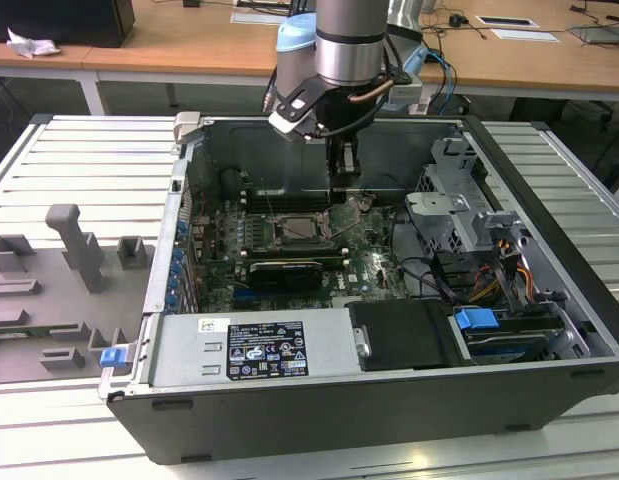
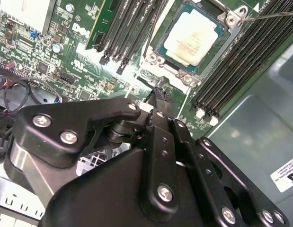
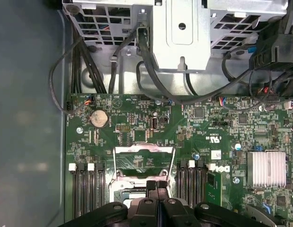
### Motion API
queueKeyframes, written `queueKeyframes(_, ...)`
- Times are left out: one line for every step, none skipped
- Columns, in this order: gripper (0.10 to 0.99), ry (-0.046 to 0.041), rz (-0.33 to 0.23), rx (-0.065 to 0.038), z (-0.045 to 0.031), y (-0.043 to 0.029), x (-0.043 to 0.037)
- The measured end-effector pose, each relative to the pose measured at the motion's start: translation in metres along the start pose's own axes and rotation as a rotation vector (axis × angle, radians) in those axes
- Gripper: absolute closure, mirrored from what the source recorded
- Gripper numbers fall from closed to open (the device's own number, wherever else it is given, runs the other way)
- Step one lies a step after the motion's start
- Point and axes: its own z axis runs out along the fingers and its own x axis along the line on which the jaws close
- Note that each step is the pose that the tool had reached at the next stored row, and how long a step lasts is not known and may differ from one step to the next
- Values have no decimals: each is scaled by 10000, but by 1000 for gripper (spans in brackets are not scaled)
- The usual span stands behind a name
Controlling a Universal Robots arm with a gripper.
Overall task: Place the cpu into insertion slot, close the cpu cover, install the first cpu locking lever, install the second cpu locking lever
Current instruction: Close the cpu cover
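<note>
The cpu (image 2: 193, 35), a pale beige-silver square, lies flat in the socket on the motherboard; in the exterior view the cpu (image 1: 304, 228) is near the middle of the open case. The cpu cover (image 3: 144, 150), a silver frame with a square window, stands tilted up from the socket's edge, and in the exterior view the cover (image 1: 345, 213) is just right of the socket. My gripper (image 3: 156, 185) is shut with nothing in it, its tips right by the raised cover. The gripper (image 1: 341, 180) hangs above that edge. A thin wire lever (image 2: 269, 15) sticks out beside the socket.
Memory slots (image 2: 132, 23) flank the socket on both sides. A drive cage (image 1: 459, 200) with cables (image 3: 151, 80) stands at the exterior view's right, a memory module (image 1: 284, 270) and power supply (image 1: 254, 350) nearer the front. Grey fixtures (image 1: 69, 260) lie outside the case.
</note>
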Motion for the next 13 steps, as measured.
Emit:
queueKeyframes(980,0,0,0,0,6,0)
queueKeyframes(980,0,1,0,1,19,0)
queueKeyframes(980,0,1,1,2,34,0)
queueKeyframes(980,0,-1,0,3,55,0)
queueKeyframes(980,0,-2,0,3,69,0)
queueKeyframes(980,0,0,0,4,82,0)
queueKeyframes(980,0,0,1,5,92,-1)
queueKeyframes(980,1,1,7,7,110,0)
queueKeyframes(980,1,-3,27,10,141,0)
queueKeyframes(980,0,-5,43,11,165,0)
queueKeyframes(980,1,-4,50,13,183,0)
queueKeyframes(980,0,-4,54,15,197,0)
queueKeyframes(980,-1,-4,57,16,212,0)
